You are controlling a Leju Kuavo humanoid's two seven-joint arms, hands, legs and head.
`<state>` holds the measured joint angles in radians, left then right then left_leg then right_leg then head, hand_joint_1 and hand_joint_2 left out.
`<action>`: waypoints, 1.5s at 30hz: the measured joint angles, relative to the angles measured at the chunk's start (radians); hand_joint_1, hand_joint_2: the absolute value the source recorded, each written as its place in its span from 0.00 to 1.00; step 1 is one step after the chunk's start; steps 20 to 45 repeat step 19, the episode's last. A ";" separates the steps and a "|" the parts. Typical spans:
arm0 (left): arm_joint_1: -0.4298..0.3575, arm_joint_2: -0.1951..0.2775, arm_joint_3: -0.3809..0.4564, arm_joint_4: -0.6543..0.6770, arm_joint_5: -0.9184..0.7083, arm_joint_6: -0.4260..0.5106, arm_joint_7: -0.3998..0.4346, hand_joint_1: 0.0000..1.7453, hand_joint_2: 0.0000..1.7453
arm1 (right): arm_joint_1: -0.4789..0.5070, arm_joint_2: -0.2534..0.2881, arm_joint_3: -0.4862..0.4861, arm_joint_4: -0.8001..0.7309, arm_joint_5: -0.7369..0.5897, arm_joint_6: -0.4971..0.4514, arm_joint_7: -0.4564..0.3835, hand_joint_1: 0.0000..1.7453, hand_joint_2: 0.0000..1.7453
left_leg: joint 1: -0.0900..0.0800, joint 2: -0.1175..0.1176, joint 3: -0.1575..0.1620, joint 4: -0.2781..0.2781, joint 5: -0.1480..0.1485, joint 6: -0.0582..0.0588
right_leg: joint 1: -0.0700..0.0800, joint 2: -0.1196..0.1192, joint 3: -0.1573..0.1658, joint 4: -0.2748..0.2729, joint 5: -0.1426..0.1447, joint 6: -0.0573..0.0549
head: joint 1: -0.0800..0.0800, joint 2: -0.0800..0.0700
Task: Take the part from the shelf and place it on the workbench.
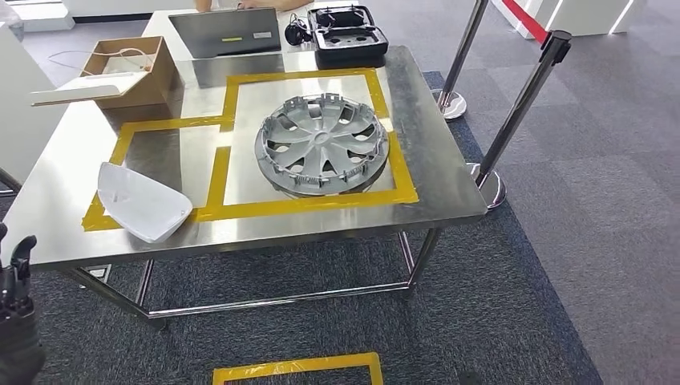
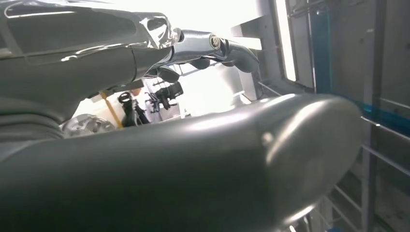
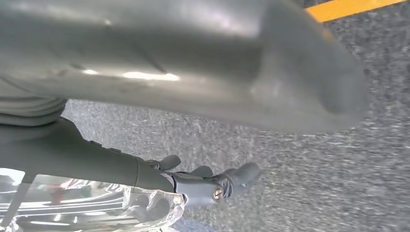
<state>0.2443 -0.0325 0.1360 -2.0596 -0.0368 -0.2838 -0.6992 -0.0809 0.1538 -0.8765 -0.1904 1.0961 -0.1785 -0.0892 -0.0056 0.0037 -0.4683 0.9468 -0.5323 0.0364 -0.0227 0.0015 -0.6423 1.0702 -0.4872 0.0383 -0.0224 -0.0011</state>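
A steel workbench [image 1: 449,160] is seen from the head view, standing on grey carpet [image 1: 561,265] and marked with yellow tape [image 1: 401,172] in two joined squares. In the bigger square a silver wheel cover [image 1: 322,144] is laid flat, fully inside the tape lines. The white part [image 1: 140,202] is placed at the near left corner of the bench, partly over the tape of the smaller square, well apart from the wheel cover. At the far left an open cardboard box [image 1: 128,72] is seen, and at the far edge a grey laptop [image 1: 228,32] and a black case [image 1: 349,36] stand beside each other. Two stanchion posts [image 1: 521,104] are set on the floor to the right of the bench.

The left hand [image 1: 16,273] is seen low at the left edge, in front of the bench and below its top (nothing is held in it); its fingers [image 2: 232,48] are stretched out and apart. The right hand [image 3: 208,186] hangs over the carpet, its dark fingers slightly bent and apart, and nothing is gripped by it. A strip of yellow floor tape [image 3: 353,7] is seen near it.
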 joint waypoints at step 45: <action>-0.034 0.007 0.003 0.045 0.007 0.000 0.000 0.00 0.00 | -0.007 0.000 -0.006 0.000 -0.004 0.012 0.002 0.00 0.00 | 0.009 0.001 -0.206 0.286 -0.106 -0.055 | 0.004 -0.008 0.126 -0.102 0.001 -0.050 | -0.005 0.000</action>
